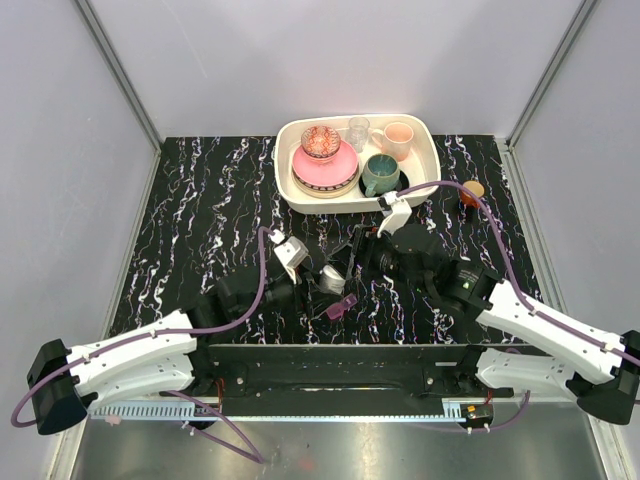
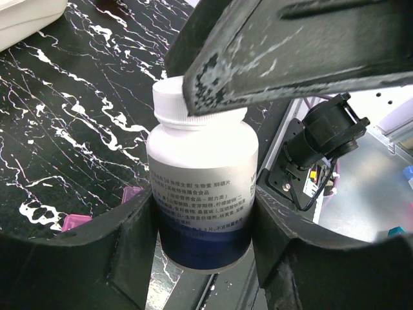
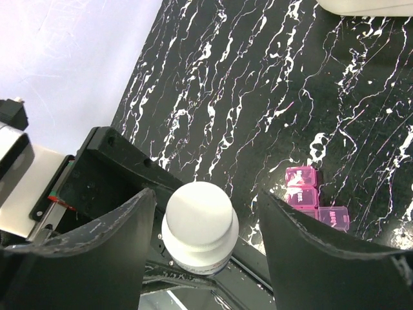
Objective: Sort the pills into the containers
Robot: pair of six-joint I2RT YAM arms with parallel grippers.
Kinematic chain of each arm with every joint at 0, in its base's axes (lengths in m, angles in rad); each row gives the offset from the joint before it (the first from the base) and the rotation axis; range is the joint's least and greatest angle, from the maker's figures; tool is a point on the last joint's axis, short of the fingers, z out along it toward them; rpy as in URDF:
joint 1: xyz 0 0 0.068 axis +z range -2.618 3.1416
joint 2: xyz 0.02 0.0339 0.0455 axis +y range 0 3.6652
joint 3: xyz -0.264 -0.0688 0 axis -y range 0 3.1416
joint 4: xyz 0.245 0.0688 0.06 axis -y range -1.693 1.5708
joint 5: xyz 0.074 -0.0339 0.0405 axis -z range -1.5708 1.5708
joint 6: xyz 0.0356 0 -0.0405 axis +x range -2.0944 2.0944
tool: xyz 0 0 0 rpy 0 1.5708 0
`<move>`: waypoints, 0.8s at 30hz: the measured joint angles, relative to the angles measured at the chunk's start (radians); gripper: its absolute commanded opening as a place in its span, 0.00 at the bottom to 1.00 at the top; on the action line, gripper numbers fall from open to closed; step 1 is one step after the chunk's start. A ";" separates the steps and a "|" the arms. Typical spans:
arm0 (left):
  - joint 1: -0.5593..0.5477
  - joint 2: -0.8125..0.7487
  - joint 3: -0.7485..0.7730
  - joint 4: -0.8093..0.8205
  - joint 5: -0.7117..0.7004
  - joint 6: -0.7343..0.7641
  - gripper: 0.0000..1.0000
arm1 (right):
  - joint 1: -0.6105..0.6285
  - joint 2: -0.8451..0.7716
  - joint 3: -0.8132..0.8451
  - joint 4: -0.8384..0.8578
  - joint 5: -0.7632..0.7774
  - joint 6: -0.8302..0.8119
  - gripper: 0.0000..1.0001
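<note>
My left gripper [image 1: 330,278] [image 2: 205,210] is shut on the body of a white pill bottle [image 2: 200,187] with a printed label and a blue band, held off the table with its white cap [image 3: 199,214] on. My right gripper [image 1: 352,256] [image 3: 206,200] is open, its fingers [image 3: 116,226] straddling the cap with gaps on both sides. The magenta pill box [image 1: 341,305] [image 3: 311,197] lies on the black marbled table just beside the bottle, one of its lids open; its edge also shows in the left wrist view [image 2: 131,194]. No pills are in view.
A cream tray [image 1: 287,190] with a pink bowl, a teal mug and cups stands at the back centre; its corner shows in the left wrist view [image 2: 26,19]. A small brown orange-lidded jar [image 1: 472,190] stands to the tray's right. Grey walls enclose the table.
</note>
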 measured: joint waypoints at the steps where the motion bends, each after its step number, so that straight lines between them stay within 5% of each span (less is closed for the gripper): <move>1: 0.000 0.000 0.002 0.002 0.000 0.000 0.00 | 0.000 0.003 0.000 0.000 0.000 0.001 0.68; 7: 0.000 0.000 0.010 0.004 0.000 0.000 0.00 | 0.000 0.019 0.000 0.002 -0.003 0.002 0.53; 11: 0.000 0.000 0.010 -0.002 0.001 0.000 0.00 | 0.003 0.021 0.000 0.008 -0.010 0.004 0.31; 12: 0.000 0.000 0.010 -0.002 0.001 0.000 0.00 | 0.003 0.020 0.000 0.008 -0.010 0.003 0.14; 14: 0.000 0.000 0.010 -0.002 0.001 0.000 0.00 | 0.003 0.019 -0.002 0.011 -0.013 0.001 0.00; 24: -0.001 -0.034 -0.096 0.162 0.093 -0.054 0.00 | -0.001 -0.051 -0.092 0.116 -0.148 -0.079 0.00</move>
